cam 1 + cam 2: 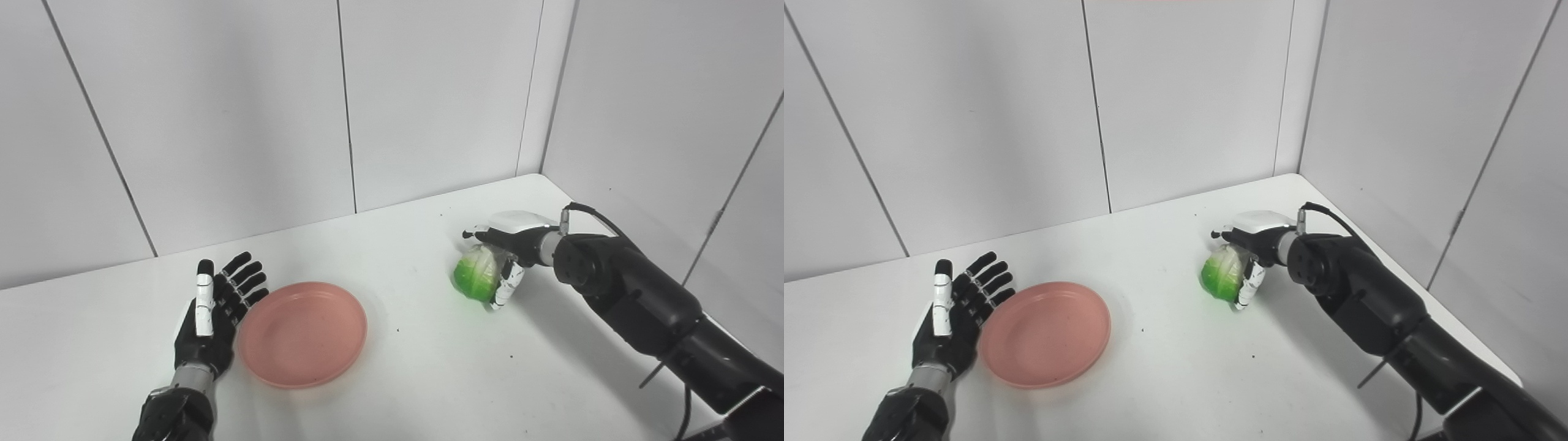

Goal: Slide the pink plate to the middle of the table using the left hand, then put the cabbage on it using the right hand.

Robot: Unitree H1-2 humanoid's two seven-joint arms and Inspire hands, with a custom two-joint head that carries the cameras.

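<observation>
Left eye view shows the pink plate [302,334] placed, left hand [211,315] spread open beside it; right hand [505,257] is closing on the cabbage [476,274], transfer pending.

Pink plate [302,334] sits flat on the white table [416,380], toward the front-left part, with the left hand [211,318] just beside its left rim, palm toward the plate and fingers spread, holding nothing; can't tell if it touches the rim. Right hand [505,257] is closing around the green cabbage [476,274] nearer the table's right edge, well apart from the plate, thumb below and fingers over the top. The cabbage is still resting on the table.
</observation>
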